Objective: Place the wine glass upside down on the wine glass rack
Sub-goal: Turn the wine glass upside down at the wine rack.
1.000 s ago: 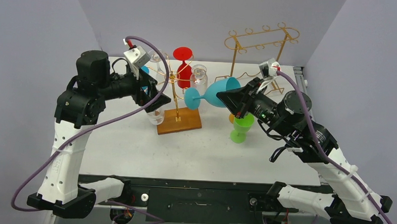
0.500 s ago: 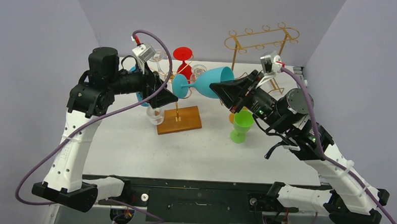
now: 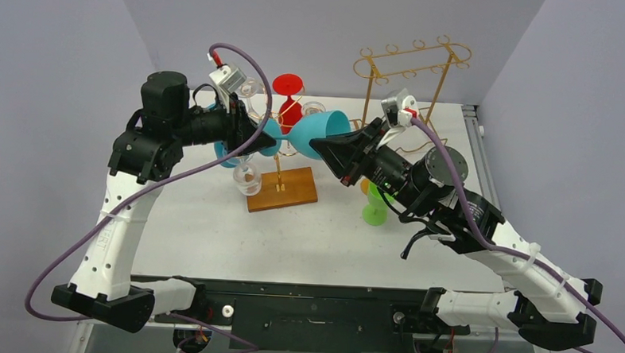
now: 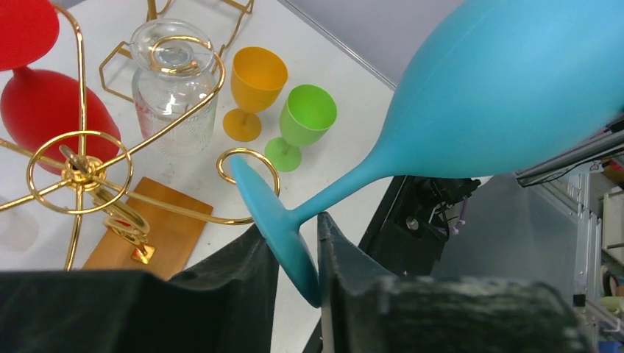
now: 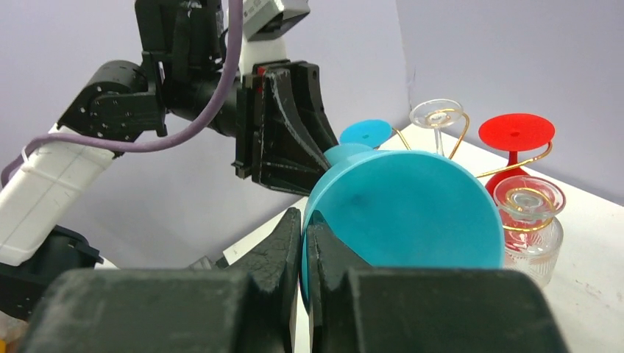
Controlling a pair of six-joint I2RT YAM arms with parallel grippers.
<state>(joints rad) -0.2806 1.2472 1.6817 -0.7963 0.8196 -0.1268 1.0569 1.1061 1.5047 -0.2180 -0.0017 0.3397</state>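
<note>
Top view: wine glass [image 3: 315, 133] sideways in the air near the wine glass rack [image 3: 281, 189], spanning both arms; left gripper [image 3: 265, 142] has come up to its foot
Left wrist: jaws, wide a moment ago, now narrowed onto the foot's edge; handover likely under way
Right wrist: right gripper [image 5: 303, 235] pinched tight on the bowl's rim

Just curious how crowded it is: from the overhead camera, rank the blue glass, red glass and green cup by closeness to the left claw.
1. The blue glass: its foot sits right between the fingers of the left gripper.
2. The red glass: upside down, just behind.
3. The green cup: standing well off to the right.
</note>
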